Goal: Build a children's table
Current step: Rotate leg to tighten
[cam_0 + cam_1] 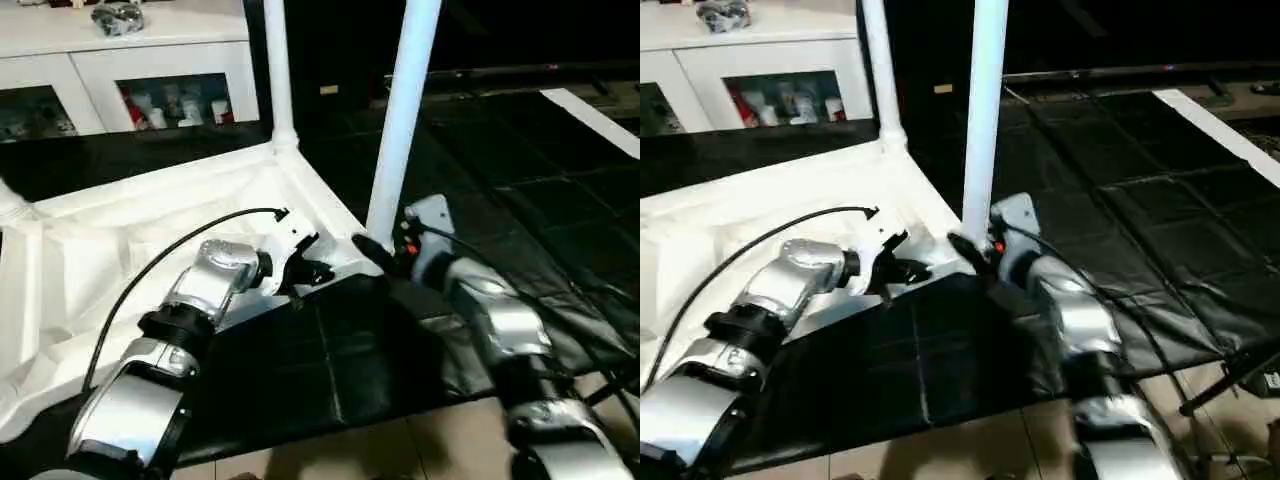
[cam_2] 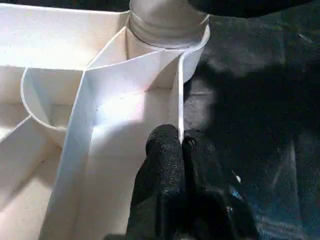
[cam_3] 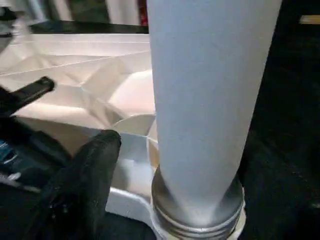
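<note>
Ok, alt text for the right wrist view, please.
A white table leg stands upright, its ringed base seated in a round corner socket of the upturned white table top. One black finger of the right gripper sits beside the base, not touching it.

A: The head pair looks forward and down over both silver forearms, from slightly offset spots, onto the upturned table top (image 1: pixel 150 225) and the near upright leg (image 1: pixel 400 120).

B: Wrist cameras?

A: Very close. The left one looks along the left tool (image 2: pixel 172 150) at the top's rim. The right one looks past one black finger (image 3: pixel 95 165) at that leg's base.

B: Overlap?

A: All four catch that corner socket (image 2: pixel 167 30).
</note>
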